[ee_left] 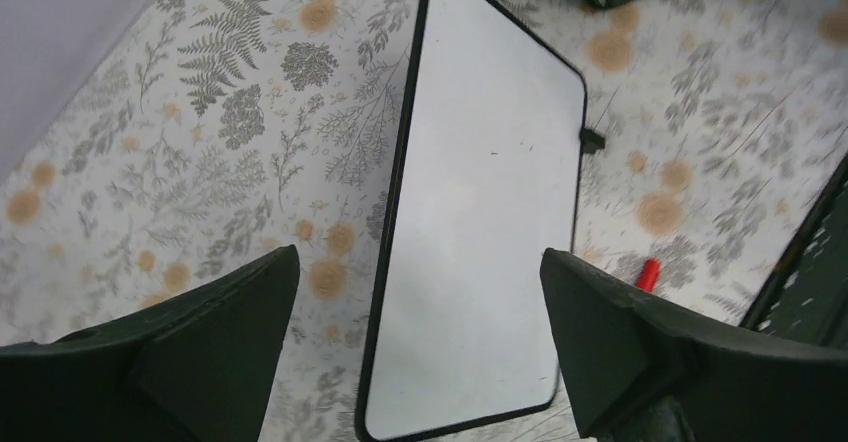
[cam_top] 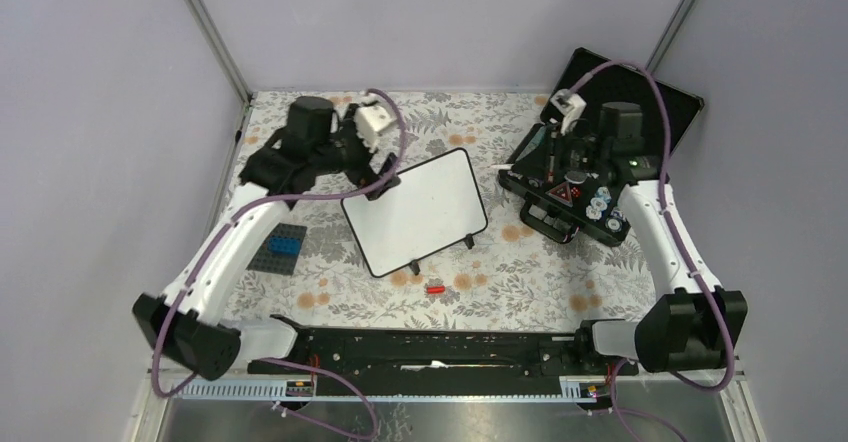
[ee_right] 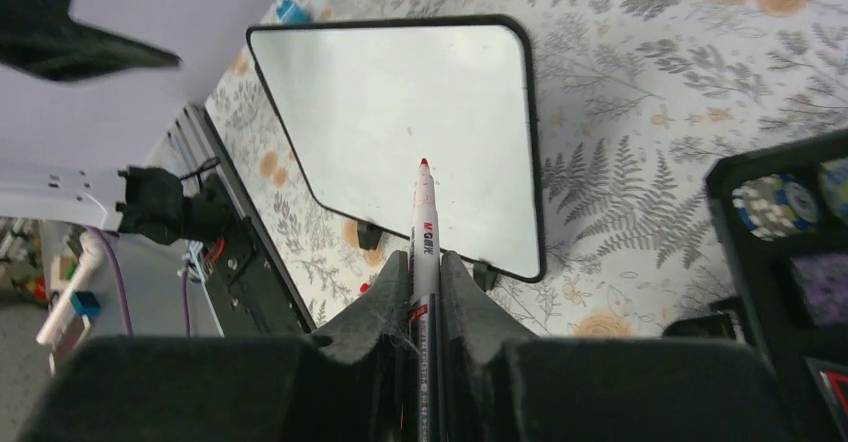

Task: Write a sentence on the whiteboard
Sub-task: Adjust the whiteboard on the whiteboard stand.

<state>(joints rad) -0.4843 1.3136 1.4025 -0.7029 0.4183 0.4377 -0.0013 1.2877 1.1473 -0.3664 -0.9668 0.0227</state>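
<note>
The whiteboard (cam_top: 415, 212) lies tilted mid-table on its small black feet. Its white surface (ee_left: 480, 212) is blank, and no sentence shows on it. My left gripper (cam_top: 377, 178) hovers over the board's far-left corner. In the left wrist view it (ee_left: 420, 254) is wide open with nothing between its fingers. My right gripper (cam_top: 560, 165) hangs to the right, between the board and the black case, shut (ee_right: 424, 257) on a white marker (ee_right: 424, 212). The marker's red tip is bare and points at the board (ee_right: 400, 112) from above, apart from it.
A black hinged case (cam_top: 680, 102) stands open at the back right, with poker chips and small items inside. A red marker cap (cam_top: 434, 288) lies on the floral cloth just in front of the board. Blue and dark brick plates (cam_top: 282, 247) sit at the left.
</note>
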